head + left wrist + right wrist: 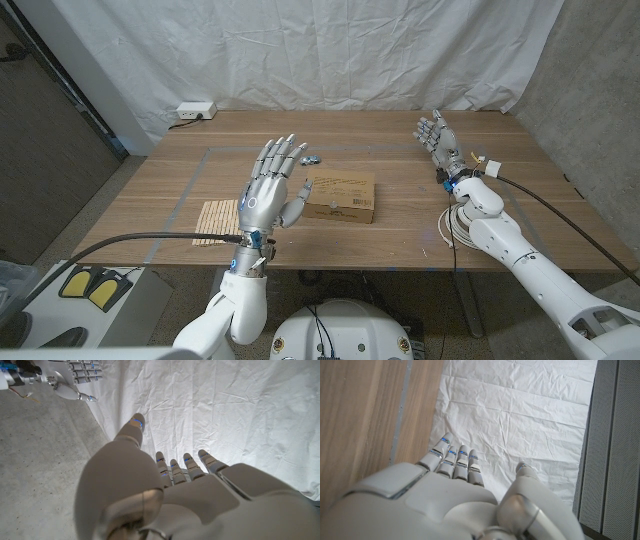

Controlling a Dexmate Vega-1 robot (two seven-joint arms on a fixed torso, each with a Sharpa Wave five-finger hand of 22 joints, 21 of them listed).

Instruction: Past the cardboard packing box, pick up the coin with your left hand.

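A flat cardboard packing box [341, 196] lies in the middle of the wooden table [400, 140]. Just beyond its far left corner sits a small greyish object [309, 159], too small to tell as the coin. My left hand [270, 186] is raised above the table at the box's left end, fingers spread and pointing away, holding nothing; its fingertips are close to the small object in the picture. In the left wrist view that left hand [175, 495] faces the white curtain. My right hand [437, 140] is held up open at the right, and the right wrist view shows this right hand [455, 495] empty.
A slatted wooden mat [217, 220] lies near the front edge, left of the box. A white power strip [193, 111] sits at the far left corner. White cable loops [455, 225] lie on the table by my right forearm. A taped outline [190, 190] marks the tabletop.
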